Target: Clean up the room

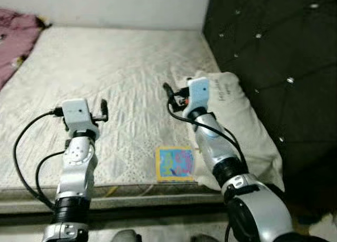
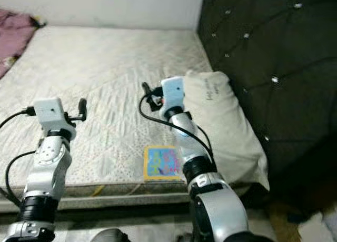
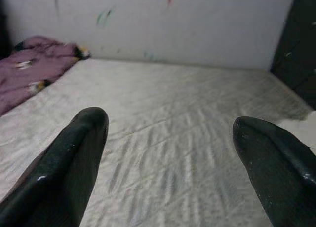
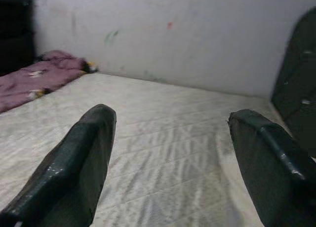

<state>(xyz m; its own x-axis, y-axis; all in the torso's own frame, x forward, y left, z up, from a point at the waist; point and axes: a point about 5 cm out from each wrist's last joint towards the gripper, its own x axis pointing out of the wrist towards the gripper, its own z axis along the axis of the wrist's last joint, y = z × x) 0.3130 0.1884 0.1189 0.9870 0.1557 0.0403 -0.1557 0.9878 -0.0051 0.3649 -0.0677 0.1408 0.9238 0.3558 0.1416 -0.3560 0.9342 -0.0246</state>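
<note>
The purple blanket (image 1: 16, 39) runs off the left edge of the left eye view, so its full spread cannot be told. The right arm covers part of the pillow (image 1: 239, 123), and the writing on the pillow's top is too small to read. The colourful label (image 1: 174, 164) on the mattress (image 1: 105, 79) is blurred; its print cannot be made out. Pale things at the floor's bottom right corner (image 1: 326, 226) are cut off and unclear. In both wrist views the fingers (image 3: 64, 172) are cropped at the bottom edge.

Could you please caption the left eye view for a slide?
Both arms raised over a bare mattress, pillow by the right tool.
</note>
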